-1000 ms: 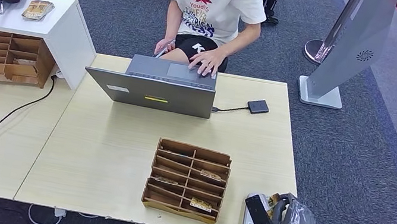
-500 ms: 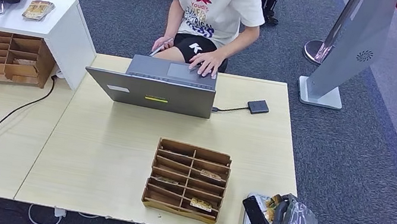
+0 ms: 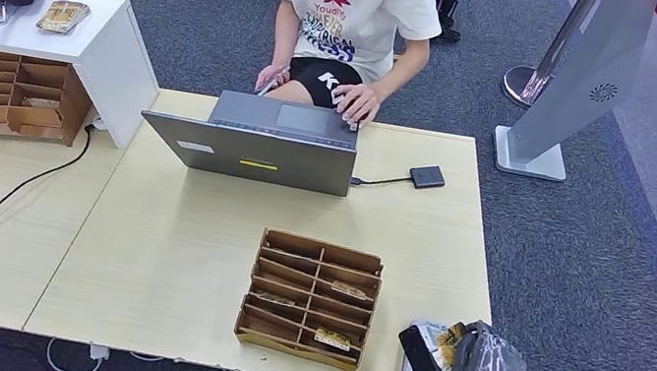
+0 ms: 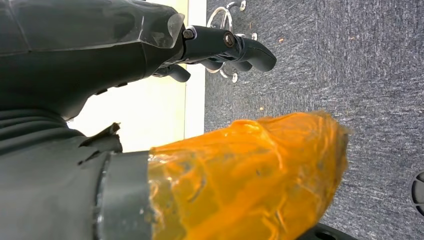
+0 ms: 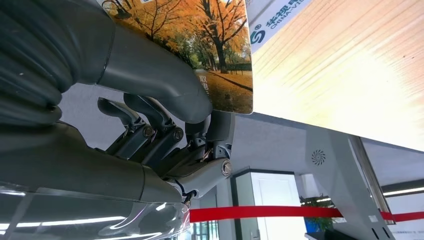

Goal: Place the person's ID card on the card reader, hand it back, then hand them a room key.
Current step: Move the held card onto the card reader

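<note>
The right hand [image 5: 165,125] is pinching a card [image 5: 210,60] showing autumn trees, its thumb hiding part; the left hand [image 4: 220,50] is holding nothing, fingers apart.

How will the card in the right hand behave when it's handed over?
The card looks thin, flat and unbent, so probably stiff and light. Its glossy printed face may be slippery. The right hand pinches it by one edge under the thumb, so it could pivot or slip.

pale wood table [image 3: 175,251], brown cardboard organiser [image 3: 312,298], grey laptop [image 3: 256,149], card [image 5: 200,55] printed with orange autumn trees.
</note>
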Controlling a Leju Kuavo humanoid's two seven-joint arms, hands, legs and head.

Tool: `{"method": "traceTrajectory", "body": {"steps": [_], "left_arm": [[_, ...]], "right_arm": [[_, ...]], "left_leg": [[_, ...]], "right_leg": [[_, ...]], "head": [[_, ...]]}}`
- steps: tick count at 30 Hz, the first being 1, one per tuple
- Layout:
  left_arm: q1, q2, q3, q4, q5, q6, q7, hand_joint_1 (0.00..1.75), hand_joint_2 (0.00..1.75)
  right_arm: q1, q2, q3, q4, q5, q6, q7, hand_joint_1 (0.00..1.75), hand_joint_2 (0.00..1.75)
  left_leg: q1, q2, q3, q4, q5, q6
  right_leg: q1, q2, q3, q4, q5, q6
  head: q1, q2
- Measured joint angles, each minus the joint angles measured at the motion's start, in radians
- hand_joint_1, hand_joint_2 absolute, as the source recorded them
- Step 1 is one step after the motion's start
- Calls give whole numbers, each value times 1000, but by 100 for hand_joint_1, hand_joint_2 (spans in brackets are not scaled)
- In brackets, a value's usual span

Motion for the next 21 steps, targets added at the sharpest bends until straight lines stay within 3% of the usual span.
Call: {"method": "traceTrajectory", "body": {"steps": [21], "left_arm": [[0,0,0,0,2,-3,0,0,0]], "right_arm": [[-1,2,73,-4,66,18,19,175,175]], "left_leg": [[0,0,0,0,0,0]], "right_leg": [[0,0,0,0,0,0]], "head": [[0,0]]}}
